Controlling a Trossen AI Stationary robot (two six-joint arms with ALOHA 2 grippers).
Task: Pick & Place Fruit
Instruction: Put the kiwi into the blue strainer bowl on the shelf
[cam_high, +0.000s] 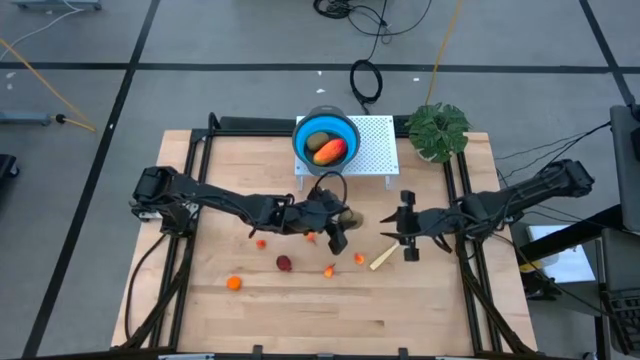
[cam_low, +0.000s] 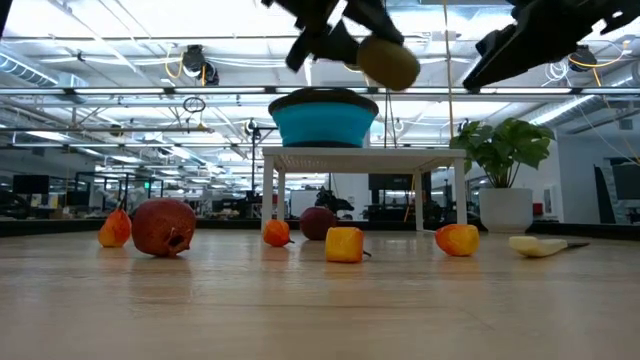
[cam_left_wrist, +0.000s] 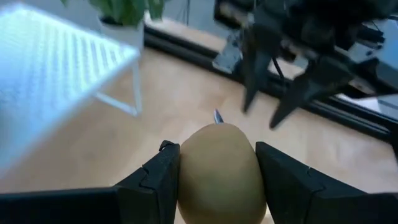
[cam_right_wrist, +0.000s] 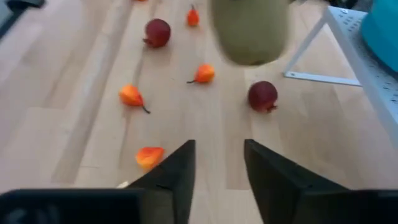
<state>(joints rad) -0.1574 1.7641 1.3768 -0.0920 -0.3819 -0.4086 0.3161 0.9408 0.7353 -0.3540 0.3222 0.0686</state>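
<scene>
While the left gripper (cam_high: 343, 222) hangs above the table (cam_high: 420, 310), its fingers (cam_left_wrist: 158, 177) clamp a brownish-green oval fruit (cam_left_wrist: 219, 169), held in the air in front of the white stand (cam_high: 375, 150). On that stand sits a blue bowl (cam_high: 347, 130) containing another oval fruit (cam_high: 318, 140) and a long red-orange piece (cam_high: 331, 151). Small orange bits (cam_high: 233, 283) and a dark red ball (cam_high: 284, 263) lie on the wood below. Farther right, the right gripper (cam_high: 407, 238) hovers empty, fingers (cam_right_wrist: 174, 177) apart.

Wooden table (cam_high: 420, 300) bearing two dark red balls (cam_high: 284, 263), small orange fruit pieces (cam_high: 233, 283), a knife (cam_high: 382, 259), a white stand (cam_high: 372, 150) and a potted plant (cam_high: 437, 130).
</scene>
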